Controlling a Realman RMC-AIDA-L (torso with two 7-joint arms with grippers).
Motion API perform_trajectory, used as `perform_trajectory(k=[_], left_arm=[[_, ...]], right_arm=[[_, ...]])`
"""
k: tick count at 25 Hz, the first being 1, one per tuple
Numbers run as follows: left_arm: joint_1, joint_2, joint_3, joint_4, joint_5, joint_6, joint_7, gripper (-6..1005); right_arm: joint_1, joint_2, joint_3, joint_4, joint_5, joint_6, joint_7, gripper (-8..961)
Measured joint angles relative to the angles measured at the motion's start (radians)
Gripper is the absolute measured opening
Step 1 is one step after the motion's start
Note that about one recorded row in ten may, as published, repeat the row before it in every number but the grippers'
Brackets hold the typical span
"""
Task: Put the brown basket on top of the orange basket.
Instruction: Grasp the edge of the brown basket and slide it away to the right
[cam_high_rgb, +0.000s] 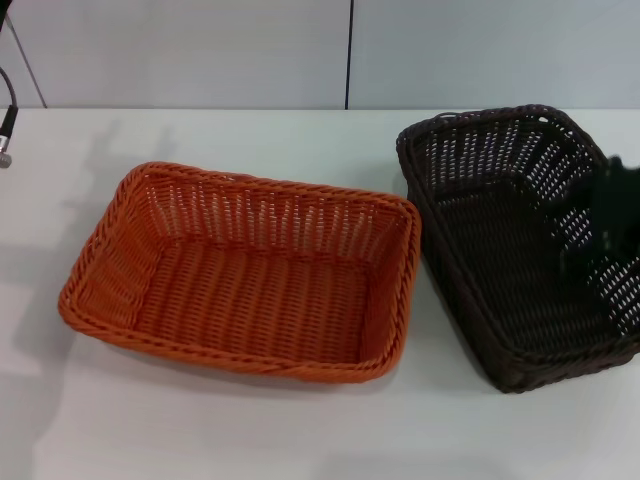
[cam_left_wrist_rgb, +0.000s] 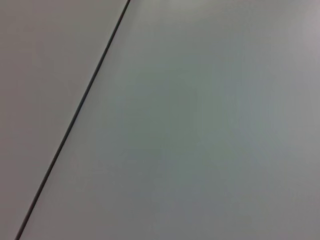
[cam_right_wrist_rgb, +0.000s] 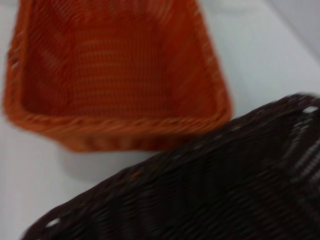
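Observation:
The orange basket (cam_high_rgb: 245, 270) stands on the white table, left of the middle, open side up and empty. The brown basket (cam_high_rgb: 505, 230) stands close to its right, also empty. My right gripper (cam_high_rgb: 608, 215) shows as a dark blurred shape at the brown basket's right side, over its rim. The right wrist view shows the brown basket's woven wall (cam_right_wrist_rgb: 210, 190) very close, with the orange basket (cam_right_wrist_rgb: 115, 75) beyond it. Only a small part of my left arm (cam_high_rgb: 6, 135) shows at the far left edge; its gripper is out of view.
The white table (cam_high_rgb: 200, 430) runs to a pale wall with a dark vertical seam (cam_high_rgb: 349, 50) at the back. The left wrist view shows only the pale wall and a dark seam (cam_left_wrist_rgb: 75, 120).

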Motion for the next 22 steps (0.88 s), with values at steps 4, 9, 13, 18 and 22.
perform_trajectory(k=[4,9,13,18,22], left_arm=[[0.003,0.000,-0.001,-0.002,-0.004,0.000,0.007,828],[0.006,-0.002,-0.016,-0.003,-0.003,0.000,0.017,828],[0.006,-0.002,-0.017,-0.004,-0.002,0.000,0.018,828],[0.000,-0.003,-0.018,-0.004,-0.001,-0.003,0.020,828],[-0.004,-0.003,-0.022,-0.004,-0.001,-0.008,0.022,828]], right_arm=[[0.006,0.014,-0.024,0.000,-0.044,0.089,-0.002,666],[0.009,0.044,-0.062,-0.008,-0.111,0.160,0.004,667],[0.013,0.076,-0.110,-0.009,-0.131,0.193,0.001,666],[0.018,0.115,-0.188,-0.019,-0.124,0.224,-0.007,666],[0.043,0.148,-0.265,-0.014,-0.106,0.257,-0.027,666]])
